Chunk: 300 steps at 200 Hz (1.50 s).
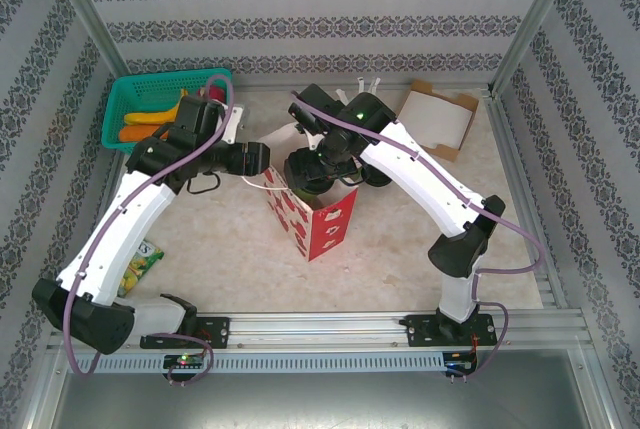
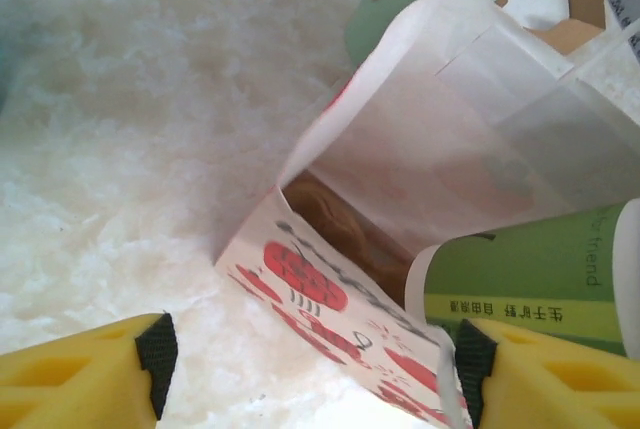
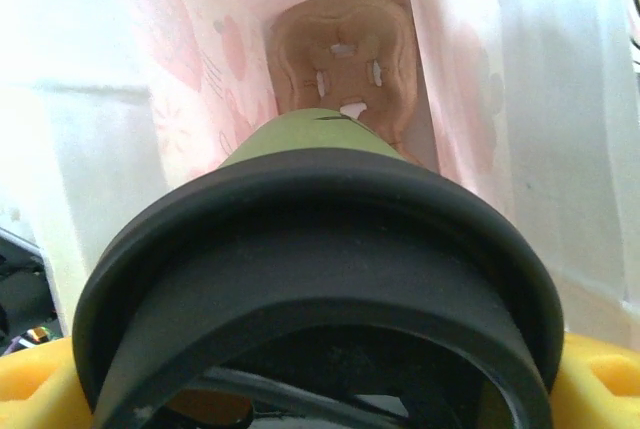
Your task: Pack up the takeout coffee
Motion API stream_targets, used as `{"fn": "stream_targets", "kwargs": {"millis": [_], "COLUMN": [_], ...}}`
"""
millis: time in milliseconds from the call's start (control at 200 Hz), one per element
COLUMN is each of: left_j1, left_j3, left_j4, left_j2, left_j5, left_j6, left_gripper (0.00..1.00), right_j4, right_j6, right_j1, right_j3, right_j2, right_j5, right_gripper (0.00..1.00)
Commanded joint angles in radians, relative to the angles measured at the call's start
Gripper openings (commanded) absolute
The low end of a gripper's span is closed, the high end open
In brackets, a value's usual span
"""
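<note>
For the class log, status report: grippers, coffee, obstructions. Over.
Right gripper jaws shut on takeout coffee, at paper bag mouth. Left gripper jaws open by bag rim. Brown insert on bag floor.

left claw (image 2: 312, 374) fingers apart | right claw (image 3: 315, 389) clamped on takeout coffee (image 3: 320, 249) | arms angled inward

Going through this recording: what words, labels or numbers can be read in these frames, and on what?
"friend": printed sideways on the takeout coffee, left wrist view.
A row of Chinese characters on the same cup: too blurred to read.
snack packet: print too small to read.
paper bag: red pictures, no readable words.
</note>
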Motion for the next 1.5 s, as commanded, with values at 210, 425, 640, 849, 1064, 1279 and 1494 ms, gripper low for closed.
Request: {"fn": "stream_targets", "kwargs": {"millis": [210, 425, 640, 849, 1064, 1279, 1494], "left_j1": [0.009, 0.008, 0.009, 0.008, 0.009, 0.033, 0.089], "left_j3": [-0.027, -0.041, -0.054, -0.056, -0.055, -0.015, 0.065], "left_j4": [-0.001, 0.028, 0.075, 0.088, 0.092, 0.07, 0.068], "left_j2": [-0.083, -0.1, -0.124, -0.133, -0.126, -0.114, -0.063], "left_j5": [0.034, 0.13, 0.226, 0.211, 0.184, 0.178, 0.007], "left_j6": [0.037, 0.055, 0.053, 0.049, 0.057, 0.142, 0.128], "left_gripper": [0.3, 0.05, 0.0, 0.08, 0.24, 0.71, 0.97], "right_j4": [-0.084, -0.192, -0.245, -0.322, -0.368, -0.368, -0.368], "right_j6": [-0.009, -0.039, -0.051, -0.072, -0.12, -0.149, -0.188], "right_j1": [0.008, 0.021, 0.037, 0.04, 0.043, 0.043, 0.044], "right_j3": [0.035, 0.115, 0.161, 0.19, 0.154, 0.122, 0.107], "right_j2": [0.034, 0.088, 0.133, 0.167, 0.15, 0.13, 0.102], "right_j5": [0.061, 0.099, 0.094, 0.125, 0.094, 0.061, 0.041], "right_gripper": [0.49, 0.48, 0.48, 0.48, 0.48, 0.48, 0.48]}}
